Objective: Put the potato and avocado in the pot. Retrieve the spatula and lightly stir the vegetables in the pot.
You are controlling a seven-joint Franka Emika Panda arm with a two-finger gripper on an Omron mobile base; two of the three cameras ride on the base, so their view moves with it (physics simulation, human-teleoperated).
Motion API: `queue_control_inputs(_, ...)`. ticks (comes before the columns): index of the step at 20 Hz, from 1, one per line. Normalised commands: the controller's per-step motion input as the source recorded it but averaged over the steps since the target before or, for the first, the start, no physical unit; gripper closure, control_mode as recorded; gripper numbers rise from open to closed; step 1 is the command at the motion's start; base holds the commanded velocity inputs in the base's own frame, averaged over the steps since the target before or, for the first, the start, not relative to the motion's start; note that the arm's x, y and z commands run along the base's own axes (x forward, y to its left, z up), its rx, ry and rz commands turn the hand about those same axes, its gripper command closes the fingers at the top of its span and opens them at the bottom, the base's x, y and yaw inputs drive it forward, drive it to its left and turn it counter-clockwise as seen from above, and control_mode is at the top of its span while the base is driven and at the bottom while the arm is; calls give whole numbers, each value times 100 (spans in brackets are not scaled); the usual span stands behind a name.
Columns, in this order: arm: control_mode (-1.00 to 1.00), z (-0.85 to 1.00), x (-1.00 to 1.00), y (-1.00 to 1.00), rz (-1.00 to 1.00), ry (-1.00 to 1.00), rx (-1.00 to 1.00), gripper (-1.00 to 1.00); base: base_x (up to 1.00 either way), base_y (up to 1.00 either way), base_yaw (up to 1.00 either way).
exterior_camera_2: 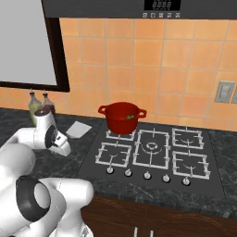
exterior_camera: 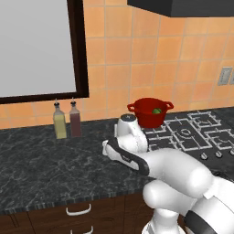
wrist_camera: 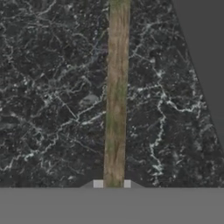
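Observation:
The spatula's tan handle [wrist_camera: 116,96] lies on the black marble counter and runs straight up the hand view. My gripper [wrist_camera: 112,184] is shut on its near end, a pale pad on each side. In the right base view the spatula's pale-grey blade [exterior_camera_2: 77,129] rests flat on the counter just past my lowered hand. The red pot [exterior_camera: 150,112] [exterior_camera_2: 122,118] stands on the back-left burner, right of the spatula. The green avocado [exterior_camera: 156,110] [exterior_camera_2: 130,116] sits inside it. The potato cannot be made out in the pot.
Two bottles [exterior_camera: 59,121] [exterior_camera: 75,119] stand against the tiled wall left of my hand. The gas stove [exterior_camera_2: 152,150] with its knobs lies to the right; its dark edge [wrist_camera: 205,52] shows beside the handle. A dark-framed window hangs above the counter.

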Motion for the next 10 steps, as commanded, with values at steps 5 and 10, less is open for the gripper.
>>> queue_control_inputs(5,-100,72,0,-16,9,-1,6,100,0,0,0)
queue_control_inputs(10,-100,100,18,-34,5,0,14,100,0,0,0)
